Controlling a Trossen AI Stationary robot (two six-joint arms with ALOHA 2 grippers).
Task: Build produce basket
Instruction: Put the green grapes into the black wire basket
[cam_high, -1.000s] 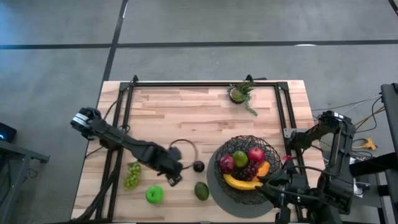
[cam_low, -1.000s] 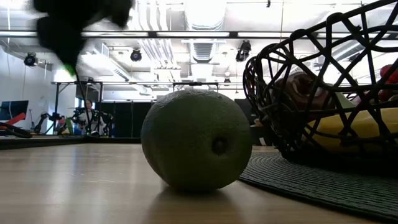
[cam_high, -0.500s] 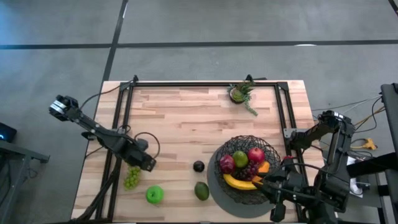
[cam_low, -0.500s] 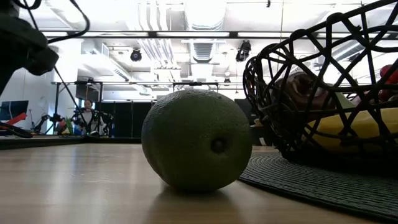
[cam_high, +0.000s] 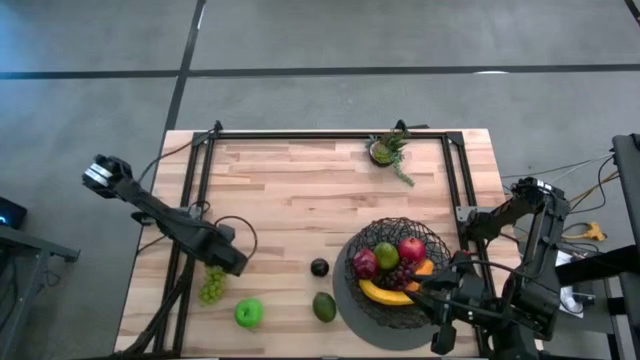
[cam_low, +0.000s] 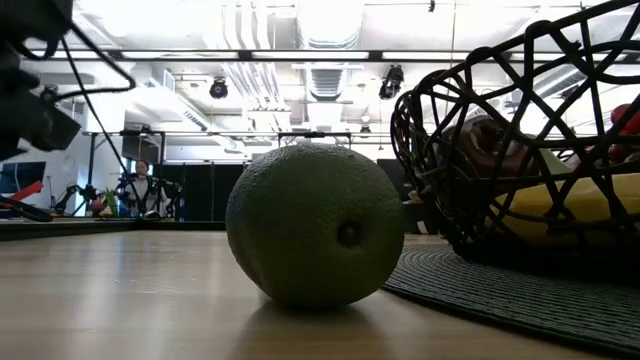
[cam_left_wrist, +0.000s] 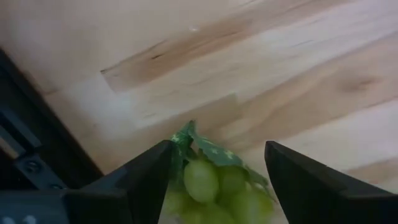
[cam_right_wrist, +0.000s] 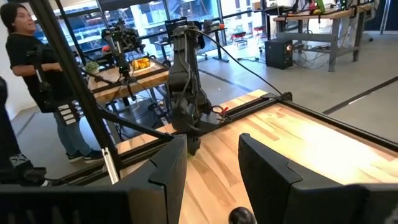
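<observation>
High view shows the wooden table (cam_high: 300, 190) from above, with the basket (cam_high: 395, 262) standing on a flat grey disc (cam_high: 350, 305) at the right side near the front edge. Inside the basket lie a banana (cam_high: 385, 293), two red apples (cam_high: 411, 249), a green fruit (cam_high: 386, 255), dark grapes (cam_high: 397, 277) and an orange piece (cam_high: 424, 270). Outside the basket, on the bare wood, there are a plum (cam_high: 319, 267) just beside the disc, an avocado (cam_high: 324, 306) in front of it, a green apple (cam_high: 248, 314) more to the left, and a bunch of green grapes (cam_high: 212, 284) at the left side. The left gripper (cam_high: 225, 258) hangs directly over the upper end of this bunch. In the left wrist view its two fingers (cam_left_wrist: 143, 180) are spread apart, with the green grapes (cam_left_wrist: 217, 186) and their leaf between them, and it is not possible to tell if they touch the fruit. The right gripper (cam_high: 440, 305) waits at the front right corner, beside the basket, and the right wrist view shows its fingers (cam_right_wrist: 165, 171) apart with nothing between them. A small potted plant (cam_high: 386, 150) stands near the far edge of the table. In the low view the avocado (cam_low: 315, 238) fills the middle, next to the basket (cam_low: 520, 140) on its disc. Behind the table, in the right wrist view, a person (cam_right_wrist: 37, 81) stands in the room.
</observation>
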